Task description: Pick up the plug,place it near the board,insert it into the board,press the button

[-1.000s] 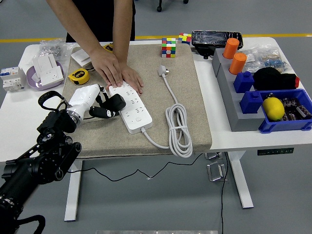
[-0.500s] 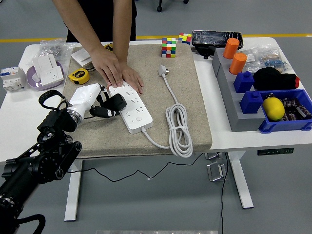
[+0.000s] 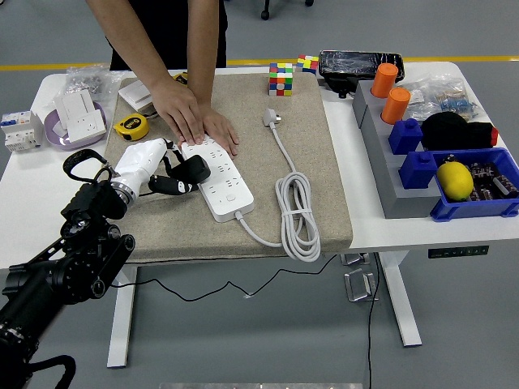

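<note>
A single head view looks forward and steeply down from high on the robot's side, far enough back to take in the whole white table (image 3: 32, 194) with grey floor beyond it at the top of the frame and below its near edge at the bottom. The left arm (image 3: 65, 259) enters from the lower left corner. A person (image 3: 174, 32) stands at the far side, top centre, cropped above the torso

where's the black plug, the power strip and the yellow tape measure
black plug (image 3: 195, 170), head view, on its dark body beside the strip
power strip (image 3: 220, 180), head view, on its white top face
yellow tape measure (image 3: 130, 126), head view, on its round yellow case
</note>
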Robot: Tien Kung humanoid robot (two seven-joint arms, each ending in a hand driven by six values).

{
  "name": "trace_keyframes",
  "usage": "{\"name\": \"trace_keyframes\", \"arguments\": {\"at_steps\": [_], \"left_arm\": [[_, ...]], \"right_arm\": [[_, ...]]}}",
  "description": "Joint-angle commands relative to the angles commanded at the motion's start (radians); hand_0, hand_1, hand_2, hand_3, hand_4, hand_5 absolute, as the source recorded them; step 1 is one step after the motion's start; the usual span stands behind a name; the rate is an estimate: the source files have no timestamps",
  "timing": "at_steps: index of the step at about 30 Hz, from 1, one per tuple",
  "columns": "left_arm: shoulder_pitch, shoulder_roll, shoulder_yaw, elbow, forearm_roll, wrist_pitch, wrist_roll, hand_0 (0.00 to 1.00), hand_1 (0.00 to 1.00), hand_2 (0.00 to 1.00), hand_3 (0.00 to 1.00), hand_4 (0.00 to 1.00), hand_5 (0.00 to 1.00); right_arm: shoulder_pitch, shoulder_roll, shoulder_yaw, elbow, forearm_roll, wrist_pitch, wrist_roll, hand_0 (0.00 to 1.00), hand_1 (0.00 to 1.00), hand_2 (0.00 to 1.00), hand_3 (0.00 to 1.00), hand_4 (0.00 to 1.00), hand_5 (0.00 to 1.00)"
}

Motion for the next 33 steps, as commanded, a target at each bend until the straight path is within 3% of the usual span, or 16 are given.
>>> {"name": "trace_keyframes", "arguments": {"at_steps": [33], "left_arm": [[0.003, 0.000, 0.001, -0.007, 0.000, -0.012, -0.001, 0.742, 0.822, 0.780, 0.804, 0.998, 0.477]], "right_arm": [[-0.003, -0.003, -0.004, 0.001, 0.003, 0.003, 0.000, 0.890, 0.864, 0.834, 0.839, 0.998, 0.998]]}}
